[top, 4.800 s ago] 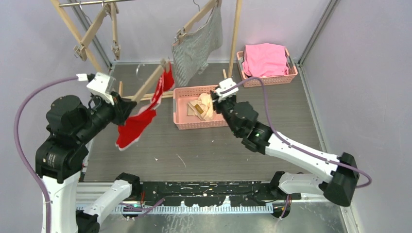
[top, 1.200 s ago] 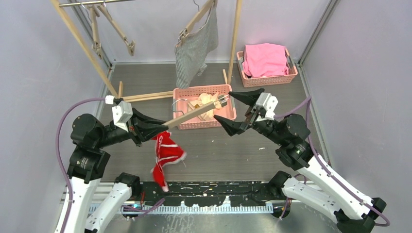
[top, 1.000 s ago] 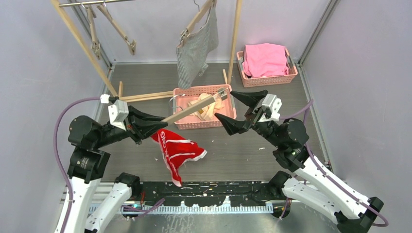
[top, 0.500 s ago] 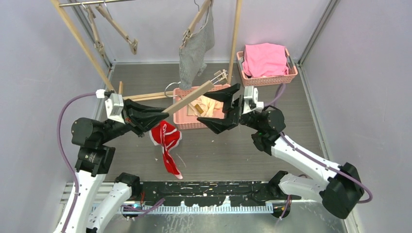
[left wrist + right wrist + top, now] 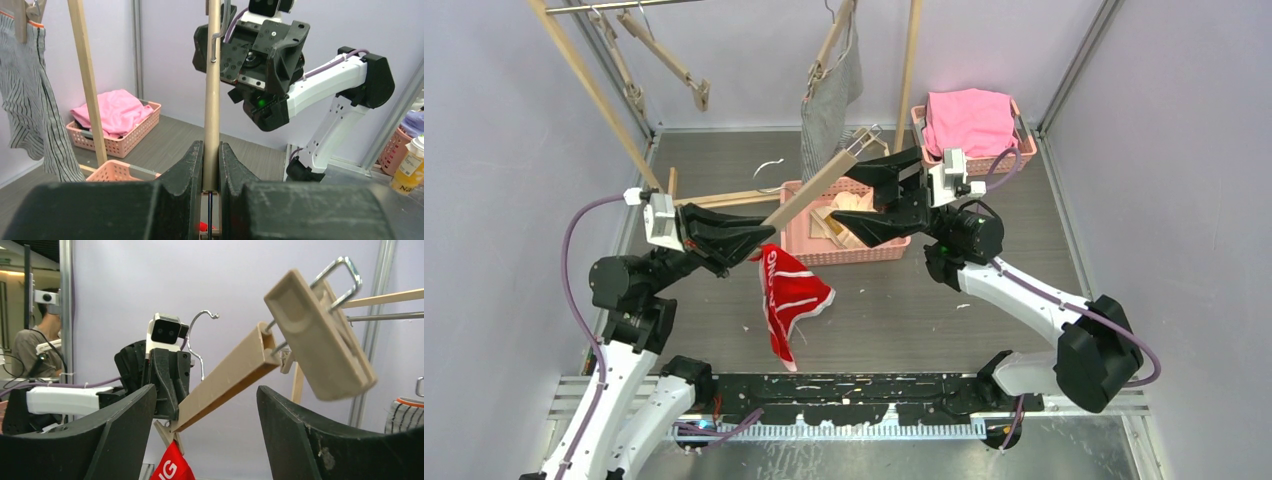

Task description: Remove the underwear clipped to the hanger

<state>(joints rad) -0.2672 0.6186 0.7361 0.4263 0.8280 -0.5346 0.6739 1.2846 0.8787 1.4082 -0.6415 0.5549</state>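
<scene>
My left gripper (image 5: 759, 240) is shut on the lower end of a wooden clip hanger (image 5: 814, 185), which slants up toward the back right. The red underwear (image 5: 789, 295) with white lettering dangles from the clip beside my left fingers. My right gripper (image 5: 849, 210) is open, its jaws wide apart near the hanger's free end and empty clip (image 5: 859, 140). In the right wrist view the bar (image 5: 230, 375) and clip (image 5: 320, 335) lie ahead of the open gripper (image 5: 205, 435). The left wrist view shows the bar (image 5: 212, 90) pinched in my gripper (image 5: 211, 150). The striped underwear (image 5: 829, 100) hangs on the rack. The peach underwear (image 5: 849, 215) lies in a pink basket (image 5: 796, 240).
A second pink basket (image 5: 1024, 150) at the back right holds a bright pink cloth (image 5: 969, 120). A wooden rack (image 5: 589, 85) with empty clip hangers (image 5: 669, 65) stands at the back left. A wooden post (image 5: 909, 65) rises at the back centre.
My left gripper has moved toward the middle and turned the hanger, the red underwear swinging beneath it. My right gripper has risen and opened wider near the hanger's free end.
</scene>
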